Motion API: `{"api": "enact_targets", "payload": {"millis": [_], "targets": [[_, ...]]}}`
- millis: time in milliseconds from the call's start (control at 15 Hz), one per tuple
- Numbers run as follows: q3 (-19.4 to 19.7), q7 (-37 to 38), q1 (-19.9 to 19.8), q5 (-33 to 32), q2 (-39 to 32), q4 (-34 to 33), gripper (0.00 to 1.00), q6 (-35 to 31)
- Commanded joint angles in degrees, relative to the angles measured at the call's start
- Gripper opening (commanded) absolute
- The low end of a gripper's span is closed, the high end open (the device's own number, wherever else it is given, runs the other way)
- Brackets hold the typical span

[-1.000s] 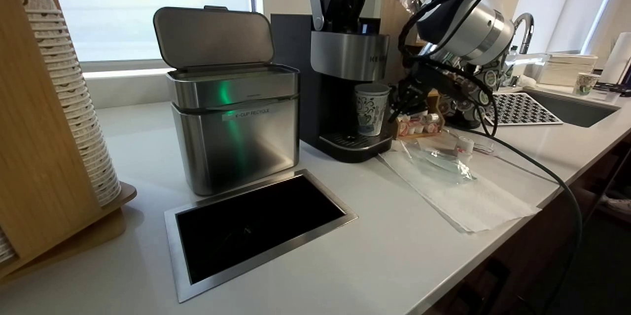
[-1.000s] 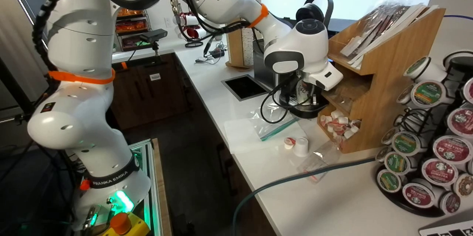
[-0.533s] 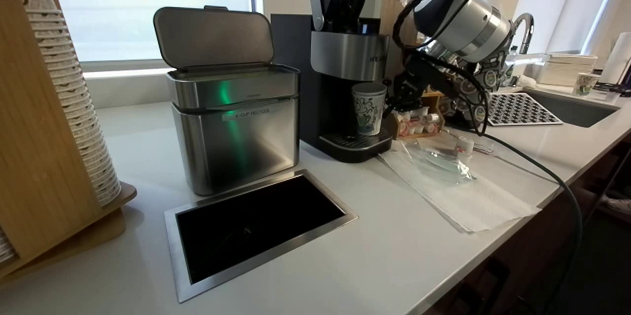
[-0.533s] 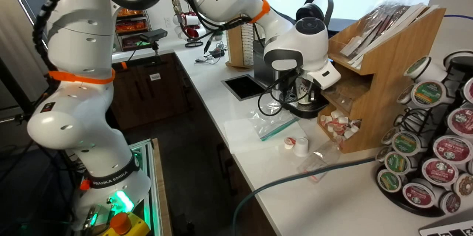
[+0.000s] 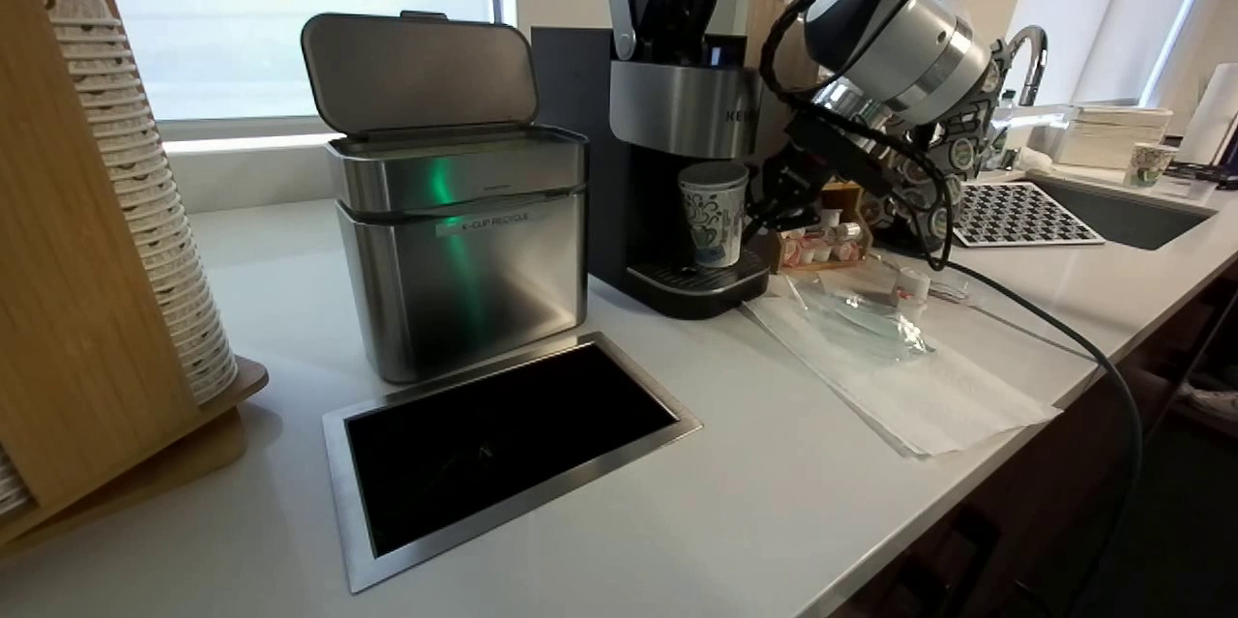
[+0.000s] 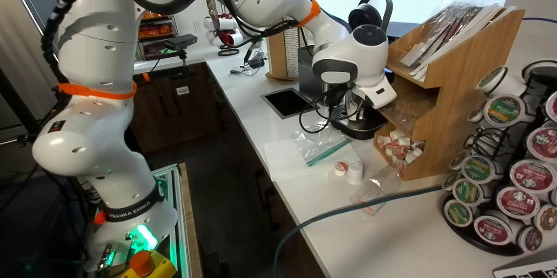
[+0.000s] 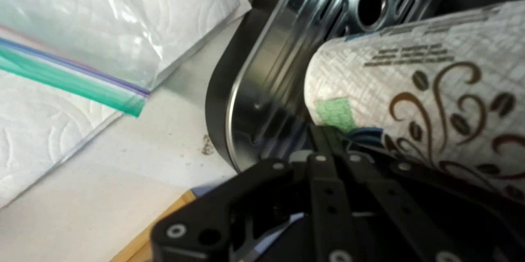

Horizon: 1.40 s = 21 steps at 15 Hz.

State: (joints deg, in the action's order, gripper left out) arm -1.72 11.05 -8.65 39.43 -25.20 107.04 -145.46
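Note:
A white paper cup with brown leaf print (image 5: 714,217) stands upright on the drip tray (image 5: 692,281) of a silver-and-black coffee machine (image 5: 685,110). My gripper (image 5: 754,223) reaches down at the cup's side, low near its base, and looks to be touching it. In the wrist view the black fingertips (image 7: 326,131) are together with nothing between them. The cup (image 7: 414,89) lies just right of them there, and the tray's slotted plate (image 7: 371,5) shows beyond. In an exterior view the wrist partly hides the cup (image 6: 353,105) and hides the fingertips.
A steel bin with raised lid (image 5: 464,260) and a framed counter opening (image 5: 513,444) flank the machine. A wooden organizer (image 6: 470,65) stands close on its other side. A zip bag (image 6: 322,145) and paper towel (image 6: 283,160) lie in front. A pod carousel (image 6: 500,173) is farther along.
My gripper has moved toward the cup's side and tilted a little. The cup has slid a short way across the drip tray, away from the gripper, still upright.

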Motion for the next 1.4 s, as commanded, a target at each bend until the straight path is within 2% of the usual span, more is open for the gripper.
{"api": "enact_targets", "payload": {"millis": [0,1333], "targets": [[0.82,2.22,0.57,-0.26,-1.78,-2.34,0.00,4.84],[1.01,3.35,1.32,-0.61,-3.53,-6.14,0.00,11.13]]}}
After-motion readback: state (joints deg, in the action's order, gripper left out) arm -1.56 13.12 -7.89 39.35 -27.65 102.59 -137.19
